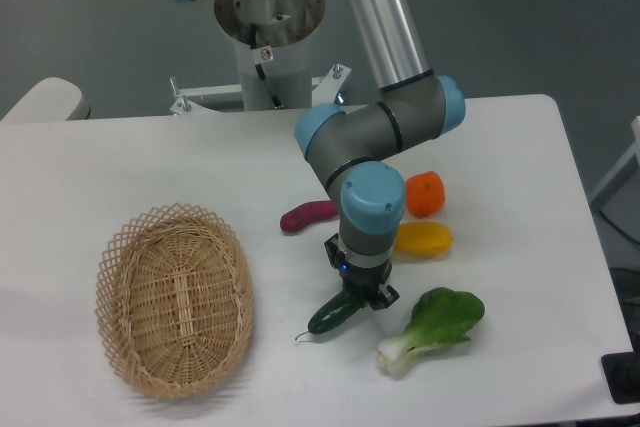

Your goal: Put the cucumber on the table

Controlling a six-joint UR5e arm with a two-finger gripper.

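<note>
at the middle of the table [520,147], just toward six o'clock from my wrist, my gripper [360,294] is down at the surface with its fingers pinching the upper end of the cucumber [334,314]. the cucumber looks to be lying on the white top or a hair above it; i cannot tell which from this view.

to finish this well, i judge i should confirm it is resting flat, then spread the fingers only enough to free it, and lift straight up so i do not drag or roll it. it is glossy and round, so a sideways pull on release could send it rolling toward the bok choy [435,325] at three o'clock from it.

its long axis runs from about two o'clock, where i hold it, down to eight o'clock, where the thin stem tail curls off on the table. the wicker basket [175,297] sits well apart at nine o'clock. the purple sweet potato [307,215] lies at twelve o'clock, and the yellow piece [424,239] and orange one [426,194] lie near my wrist at about one o'clock.
</note>
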